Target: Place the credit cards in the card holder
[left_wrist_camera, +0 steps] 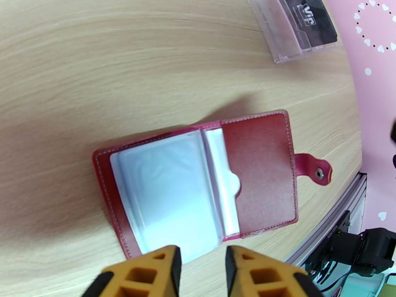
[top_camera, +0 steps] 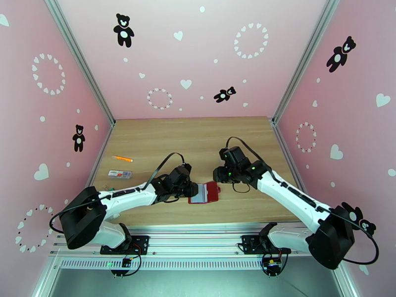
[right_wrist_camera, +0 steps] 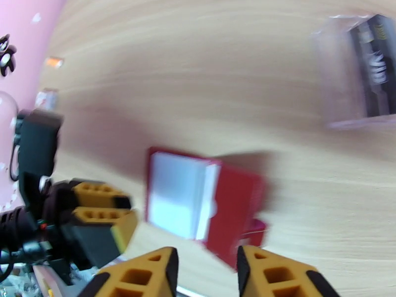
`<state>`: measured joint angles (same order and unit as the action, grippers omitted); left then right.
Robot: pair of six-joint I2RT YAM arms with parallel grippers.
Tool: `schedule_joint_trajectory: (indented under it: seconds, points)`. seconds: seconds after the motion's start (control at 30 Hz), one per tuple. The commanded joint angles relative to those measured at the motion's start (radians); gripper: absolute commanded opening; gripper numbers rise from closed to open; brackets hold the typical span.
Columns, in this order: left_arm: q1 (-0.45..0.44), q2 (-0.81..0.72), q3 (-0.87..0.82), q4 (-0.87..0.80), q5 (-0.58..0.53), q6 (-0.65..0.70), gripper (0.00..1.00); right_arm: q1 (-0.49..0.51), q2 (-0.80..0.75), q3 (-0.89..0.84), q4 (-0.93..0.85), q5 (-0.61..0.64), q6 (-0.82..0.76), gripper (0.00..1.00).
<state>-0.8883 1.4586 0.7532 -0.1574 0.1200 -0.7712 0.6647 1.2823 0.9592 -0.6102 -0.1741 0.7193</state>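
Wooden tabletop (top_camera: pixel 198 139), pink walls (top_camera: pixel 198 55). Dark-red leather card holder (left_wrist_camera: pixel 257 174) lies open, frame centre; dark credit cards (left_wrist_camera: pixel 312 18) upper right in clear plastic case (left_wrist_camera: pixel 274 43). Parted and empty: left gripper (left_wrist_camera: pixel 203 251), right gripper (right_wrist_camera: pixel 205 253). Risk: unpinned holder may slide during insertion.

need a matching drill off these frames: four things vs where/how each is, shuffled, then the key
A card holder
B clear case
C orange stick
D snap tab

1 dark card inside
2 sticking out from the holder's edge
3 lying open
4 far left on the table

Pairs: A-3, B-1, C-4, D-2
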Motion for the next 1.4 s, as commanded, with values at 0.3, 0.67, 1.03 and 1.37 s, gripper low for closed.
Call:
schedule_joint_trajectory:
  seconds: [0.3,0.67,1.03,1.37]
  points:
    - [-0.003,0.011,-0.040,-0.004,-0.015,-0.001,0.30,0.039,0.274,-0.023,0.026,0.070,0.025,0.24]
    - [-0.003,0.068,-0.036,-0.003,-0.029,0.000,0.30,0.083,0.440,-0.012,0.150,-0.011,0.061,0.16]
    - [0.025,0.027,-0.138,0.006,-0.067,-0.030,0.30,0.160,0.538,0.087,0.164,-0.026,0.084,0.16]
    - [0.099,-0.051,-0.169,-0.048,-0.076,-0.007,0.31,0.177,0.538,0.129,0.150,-0.010,0.103,0.15]
